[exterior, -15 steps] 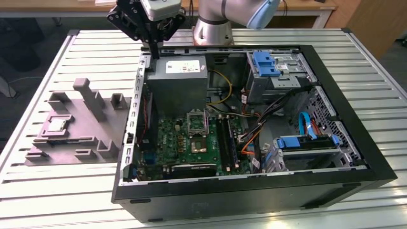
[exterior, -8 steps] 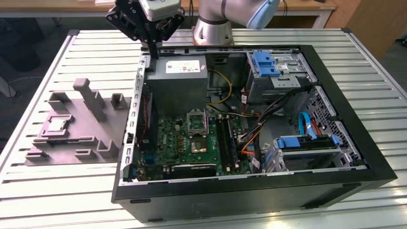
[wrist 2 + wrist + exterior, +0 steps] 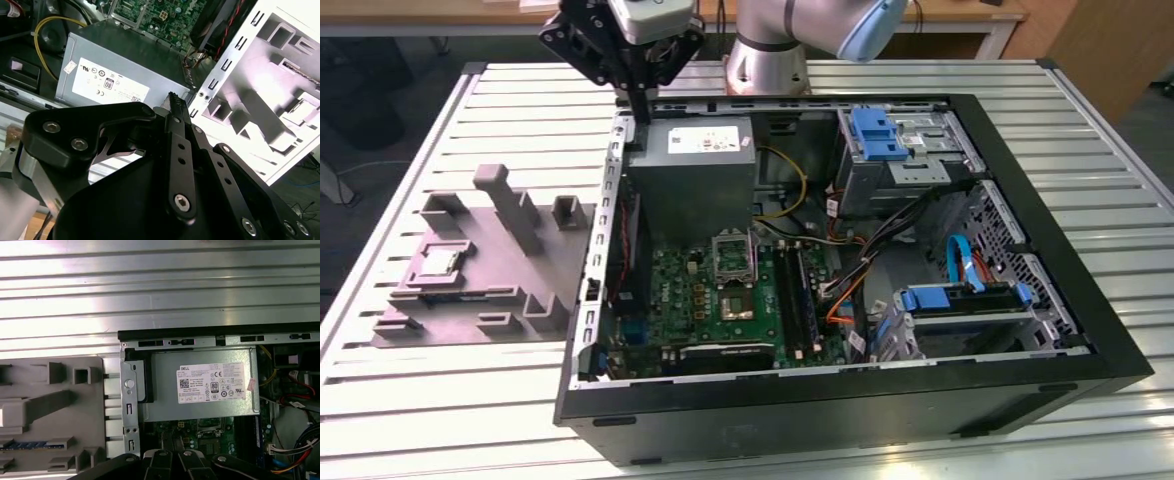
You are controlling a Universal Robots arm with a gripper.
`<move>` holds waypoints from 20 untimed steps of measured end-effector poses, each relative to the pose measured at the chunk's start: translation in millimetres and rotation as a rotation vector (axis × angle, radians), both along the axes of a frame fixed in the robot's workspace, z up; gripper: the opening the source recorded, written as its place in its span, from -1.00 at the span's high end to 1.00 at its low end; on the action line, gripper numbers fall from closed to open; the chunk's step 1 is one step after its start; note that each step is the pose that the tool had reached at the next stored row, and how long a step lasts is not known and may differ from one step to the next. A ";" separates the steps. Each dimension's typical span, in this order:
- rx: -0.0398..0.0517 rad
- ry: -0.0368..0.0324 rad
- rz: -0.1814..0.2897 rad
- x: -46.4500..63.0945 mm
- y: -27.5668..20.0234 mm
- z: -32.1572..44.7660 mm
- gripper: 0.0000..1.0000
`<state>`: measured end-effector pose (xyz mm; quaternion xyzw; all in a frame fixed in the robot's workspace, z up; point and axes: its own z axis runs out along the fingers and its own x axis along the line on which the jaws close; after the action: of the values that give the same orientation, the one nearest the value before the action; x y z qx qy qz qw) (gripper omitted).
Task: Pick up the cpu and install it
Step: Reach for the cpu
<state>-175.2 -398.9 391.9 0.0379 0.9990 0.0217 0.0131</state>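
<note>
Slatted table (image 3: 427, 400): gripper (image 3: 642, 118) partly cropped, cpu (image 3: 440, 262) tiny.

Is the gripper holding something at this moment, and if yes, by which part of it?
Nothing is held. The gripper has its jaws together, empty; the cpu lies in the grey tray.

End effector (image 3: 173, 98) points downward, fingers (image 3: 181, 150) pressed together.
</note>
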 end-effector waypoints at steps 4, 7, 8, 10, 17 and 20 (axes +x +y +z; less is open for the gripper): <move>0.0000 0.0000 0.000 -0.9 0.0 0.0 0.79; 0.0000 0.0000 0.000 -1.5 0.0 0.0 0.79; 0.0000 0.0000 0.000 -1.8 0.0 0.0 0.79; 0.0000 0.0000 0.000 -2.2 0.0 0.0 0.79; 0.0000 0.0001 0.000 -3.8 0.0 0.0 0.79; 0.0000 0.0001 0.000 -4.5 0.0 0.0 0.79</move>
<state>-179.7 -398.9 391.9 0.0379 0.9990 0.0217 0.0131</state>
